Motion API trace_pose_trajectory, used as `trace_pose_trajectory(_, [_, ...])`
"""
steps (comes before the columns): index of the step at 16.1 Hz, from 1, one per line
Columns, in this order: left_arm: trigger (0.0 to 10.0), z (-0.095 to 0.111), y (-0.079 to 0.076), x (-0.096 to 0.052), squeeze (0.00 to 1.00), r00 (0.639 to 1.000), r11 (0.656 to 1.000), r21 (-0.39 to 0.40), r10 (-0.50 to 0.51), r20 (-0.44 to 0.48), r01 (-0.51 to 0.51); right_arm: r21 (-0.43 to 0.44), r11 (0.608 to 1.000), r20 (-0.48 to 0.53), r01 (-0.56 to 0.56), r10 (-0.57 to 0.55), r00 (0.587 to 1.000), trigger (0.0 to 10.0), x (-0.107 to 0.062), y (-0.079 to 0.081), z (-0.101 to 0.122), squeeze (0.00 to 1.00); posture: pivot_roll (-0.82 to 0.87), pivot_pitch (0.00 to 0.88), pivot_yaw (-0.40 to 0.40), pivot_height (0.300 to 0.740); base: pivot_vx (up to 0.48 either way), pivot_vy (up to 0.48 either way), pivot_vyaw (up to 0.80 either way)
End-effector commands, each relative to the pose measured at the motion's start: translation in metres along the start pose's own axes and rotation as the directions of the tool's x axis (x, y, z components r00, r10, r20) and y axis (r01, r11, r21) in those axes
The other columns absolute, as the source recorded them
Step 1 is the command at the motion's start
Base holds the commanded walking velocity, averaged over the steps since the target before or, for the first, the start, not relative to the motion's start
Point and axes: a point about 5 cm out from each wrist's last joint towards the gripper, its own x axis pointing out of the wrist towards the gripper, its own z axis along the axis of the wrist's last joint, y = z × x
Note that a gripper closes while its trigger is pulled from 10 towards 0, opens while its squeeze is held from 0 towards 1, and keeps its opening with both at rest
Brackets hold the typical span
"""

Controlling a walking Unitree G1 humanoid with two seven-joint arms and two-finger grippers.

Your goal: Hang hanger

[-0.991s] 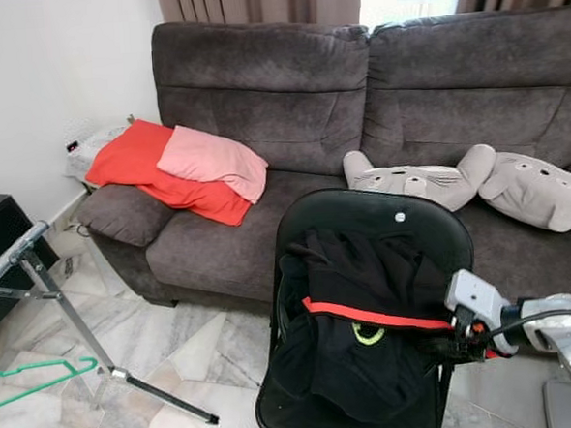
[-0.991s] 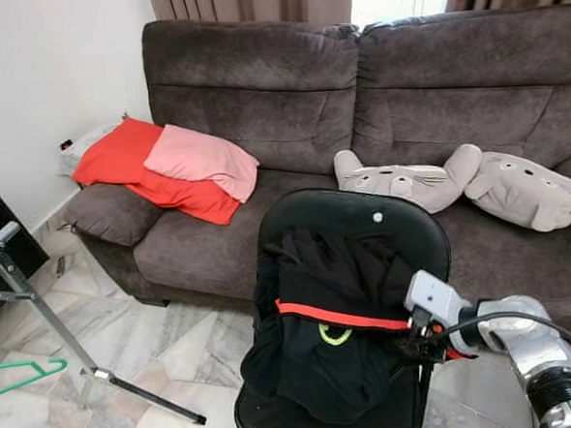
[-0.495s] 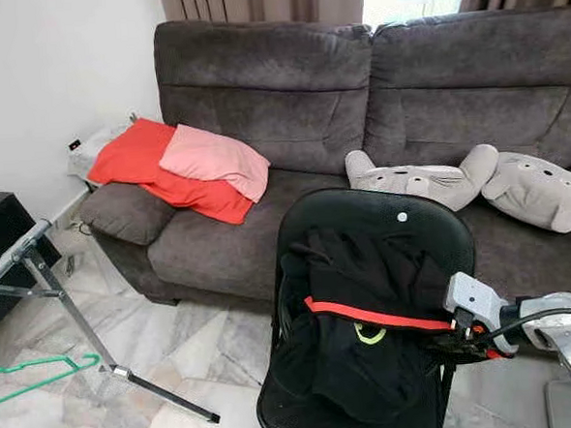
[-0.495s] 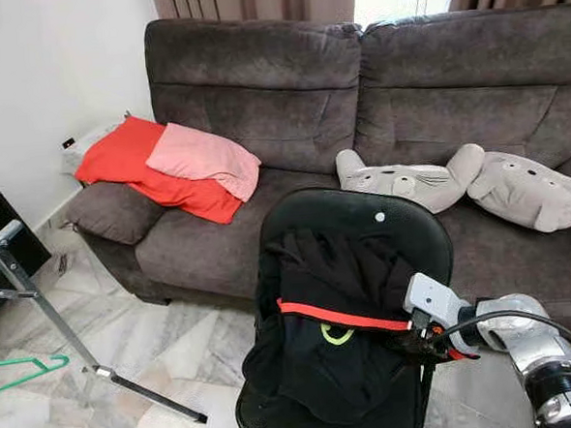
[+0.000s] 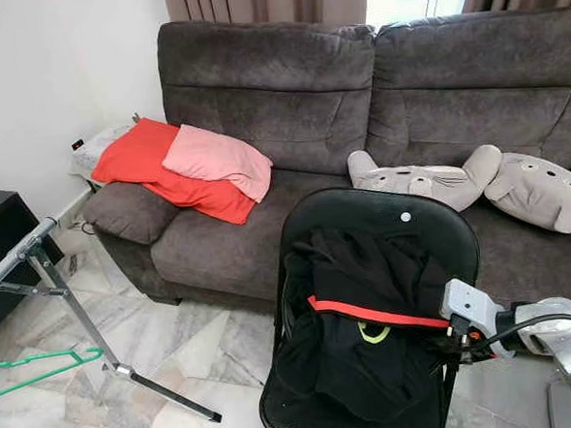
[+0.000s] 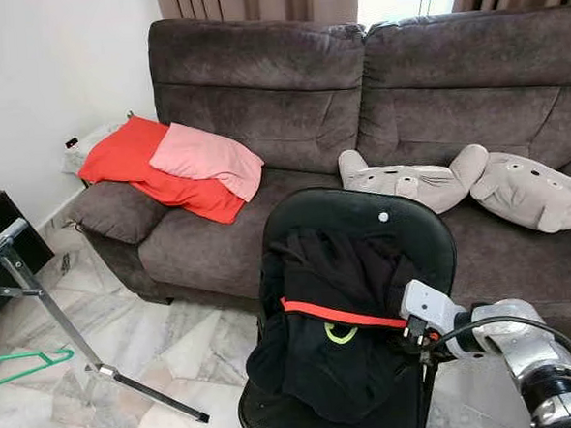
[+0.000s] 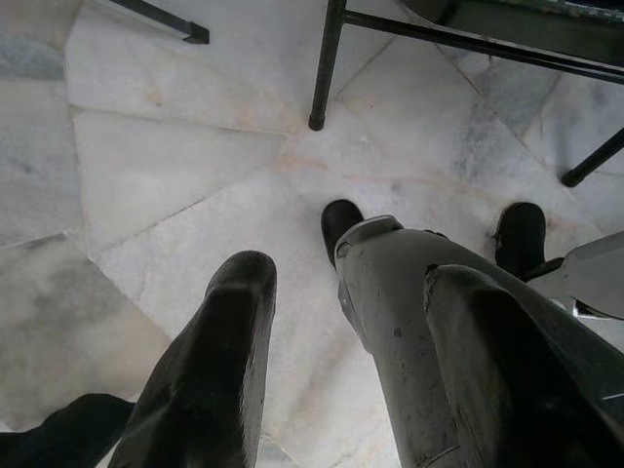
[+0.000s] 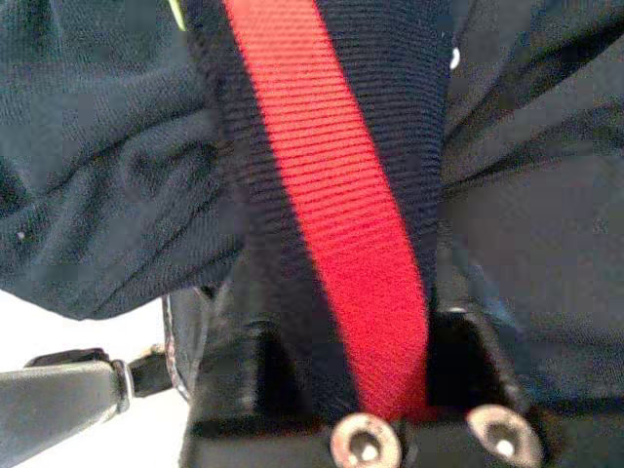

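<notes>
Sofa behind | right gripper seemingly clamping black garment | fingertips hidden

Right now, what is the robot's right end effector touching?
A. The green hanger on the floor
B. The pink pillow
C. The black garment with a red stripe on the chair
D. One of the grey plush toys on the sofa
C: the right end effector sits against the black garment on the chair, and the right wrist view shows its fingers closed around the garment's red stripe.

right hand pulled slightly back, garment gripped
</notes>
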Motion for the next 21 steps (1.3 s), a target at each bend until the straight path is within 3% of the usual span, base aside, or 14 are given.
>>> trace_pose_trajectory(1, [10.0,-0.003,0.004,-0.001,0.0,1.0,1.0,0.012,0.012,-0.015,-0.012,-0.011,1.0,0.024,0.009,-0.008,1.0,0.0,0.002,-0.001,0.005,0.0,0.02,0.0,0.046,0.74,0.0,0.0,0.0])
trace_pose_trajectory(7, [10.0,-0.004,0.004,-0.001,0.0,1.0,1.0,0.025,0.011,-0.018,-0.01,-0.042,0.998,0.066,0.054,-0.051,0.997,0.0,0.006,0.002,0.009,0.0,0.02,0.0,0.05,0.74,0.0,0.0,0.0])
trace_pose_trajectory(9, [10.0,-0.006,0.004,-0.002,0.0,1.0,1.0,0.029,0.011,-0.021,-0.01,-0.074,0.984,0.144,0.16,-0.149,0.978,0.0,0.005,-0.002,0.02,0.0,0.02,0.0,0.049,0.74,0.0,0.0,0.0])
trace_pose_trajectory(10, [10.0,-0.007,0.005,-0.002,0.0,1.0,0.999,0.033,0.013,-0.025,-0.012,-0.013,0.959,0.25,0.284,-0.272,0.929,0.0,0.004,-0.008,0.032,0.0,0.02,0.0,0.048,0.74,0.0,0.0,0.0])
trace_pose_trajectory(11, [10.0,-0.008,0.005,-0.002,0.0,1.0,0.999,0.036,0.015,-0.027,-0.014,0.029,0.945,0.326,0.326,-0.317,0.891,0.0,0.003,-0.007,0.04,0.0,0.02,0.0,0.046,0.74,0.0,0.0,0.0])
trace_pose_trajectory(12, [10.0,-0.009,0.005,-0.002,0.0,0.999,0.999,0.037,0.018,-0.028,-0.017,0.112,0.919,0.42,0.377,-0.388,0.821,0.0,0.002,-0.001,0.048,0.0,0.01,0.0,0.05,0.74,0.0,0.0,0.0])
trace_pose_trajectory(14, [10.0,-0.009,0.006,-0.002,0.0,0.999,0.999,0.05,0.018,-0.031,-0.016,0.207,0.873,0.437,0.442,-0.487,0.757,0.0,0.009,0.009,0.049,0.0,-0.01,0.0,0.056,0.74,0.0,0.0,0.0])
trace_pose_trajectory(15, [10.0,-0.01,0.006,-0.003,0.0,0.999,0.998,0.063,0.015,-0.035,-0.013,0.355,0.786,0.426,0.505,-0.617,0.661,0.0,0.023,0.022,0.053,0.0,-0.01,0.0,0.058,0.74,0.0,0.0,0.0])
trace_pose_trajectory(16, [10.0,-0.01,0.006,-0.003,0.0,0.999,0.998,0.063,0.015,-0.036,-0.013,0.562,0.655,0.362,0.505,-0.744,0.562,0.0,0.032,0.028,0.052,0.0,-0.01,0.0,0.058,0.74,0.0,0.0,0.0])
trace_pose_trajectory(17, [10.0,-0.011,0.007,-0.003,0.0,0.999,0.998,0.064,0.015,-0.036,-0.013,0.736,0.504,0.266,0.451,-0.829,0.491,0.0,0.039,0.034,0.048,0.0,0.0,0.0,0.056,0.74,0.0,0.0,0.0])
trace_pose_trajectory(18, [10.0,-0.011,0.007,-0.003,0.0,0.999,0.998,0.064,0.017,-0.036,-0.014,0.834,0.366,0.166,0.414,-0.881,0.444,0.0,0.043,0.041,0.045,0.0,0.0,0.0,0.058,0.74,0.0,0.0,0.0])
trace_pose_trajectory(19, [10.0,-0.011,0.007,-0.003,0.0,0.999,0.998,0.066,0.017,-0.034,-0.015,0.875,0.25,0.072,0.415,-0.914,0.399,0.0,0.044,0.041,0.042,0.0,0.0,0.0,0.064,0.74,0.0,0.0,0.0])
trace_pose_trajectory(20, [10.0,-0.011,0.007,-0.003,0.0,0.999,0.997,0.07,0.016,-0.034,-0.014,0.887,0.197,0.028,0.419,-0.926,0.377,0.0,0.045,0.04,0.042,0.0,0.0,0.0,0.064,0.74,0.0,0.0,0.0])
trace_pose_trajectory(21, [10.0,-0.011,0.007,-0.003,0.0,0.999,0.997,0.079,0.015,-0.037,-0.013,0.878,0.184,0.014,0.441,-0.933,0.36,0.0,0.045,0.039,0.047,0.0,0.0,0.0,0.064,0.74,0.0,0.0,0.0])
